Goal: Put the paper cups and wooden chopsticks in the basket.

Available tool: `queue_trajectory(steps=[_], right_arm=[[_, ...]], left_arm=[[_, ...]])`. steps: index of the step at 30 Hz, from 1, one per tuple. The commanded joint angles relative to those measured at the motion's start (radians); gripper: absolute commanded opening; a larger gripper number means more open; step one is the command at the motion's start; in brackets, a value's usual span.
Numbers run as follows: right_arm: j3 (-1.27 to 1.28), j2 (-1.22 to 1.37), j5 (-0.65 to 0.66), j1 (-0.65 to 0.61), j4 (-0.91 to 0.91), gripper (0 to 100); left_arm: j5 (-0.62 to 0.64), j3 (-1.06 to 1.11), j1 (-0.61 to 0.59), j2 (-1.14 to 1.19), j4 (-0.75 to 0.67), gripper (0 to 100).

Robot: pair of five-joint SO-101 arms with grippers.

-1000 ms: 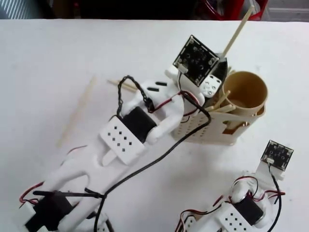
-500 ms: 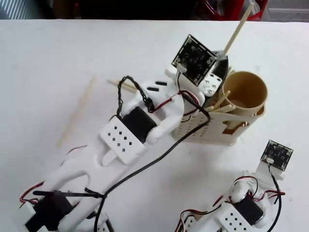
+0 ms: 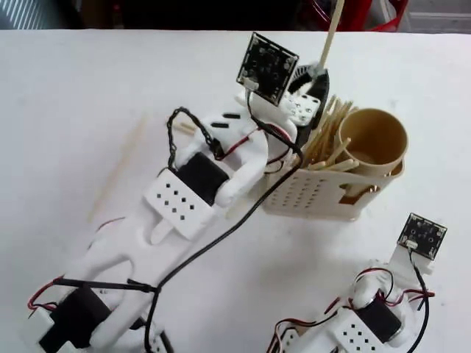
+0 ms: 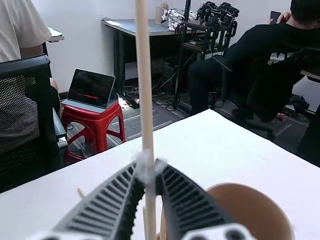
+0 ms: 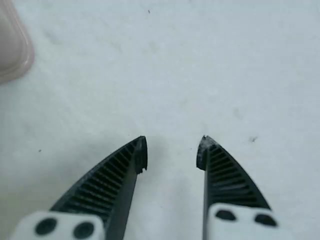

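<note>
**Spotter:** White desk (image 3: 66, 88) under both of your arms, and beyond its far edge a red stool (image 4: 97, 120) with a laptop (image 4: 90, 88) propped on it.

**Operator:** What has the left side got?

**Spotter:** Your left tool (image 4: 147, 167) is pinched tight on one wooden chopstick (image 4: 144, 75), its tips meeting around the shaft. You hold it nearly upright by the far left corner of the basket (image 3: 316, 197), with most of its length standing above the tips.

**Operator:** And the basket?

**Spotter:** It sits right of the desk's middle in your high view. One paper cup (image 3: 377, 136) stands upright in its right end. A bundle of chopsticks (image 3: 329, 131) leans between the cup and your left tool, and a few lean over the basket's near edge.

**Operator:** Anything outside it?

**Spotter:** One loose chopstick (image 3: 118, 173) lies flat on the desk, well to the left and apart from your arm.

**Operator:** Right side?

**Spotter:** Your right tool (image 5: 172, 147) hangs over bare desk, its tips parted with a clear gap and nothing between them.
</note>
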Motion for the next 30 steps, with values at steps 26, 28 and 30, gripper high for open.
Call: queue_trajectory(steps=[26,28,30], right_arm=[[0.009,-0.008,0.002,-0.012,-0.016,17.6],[0.009,-0.008,0.002,-0.012,-0.016,17.6],[0.009,-0.008,0.002,-0.012,-0.016,17.6]], left_arm=[[-0.068,0.212,-0.007,-0.128,-0.049,3],[-0.068,0.222,-0.010,-0.128,-0.049,3],[-0.068,0.222,-0.012,-0.128,-0.043,5]])
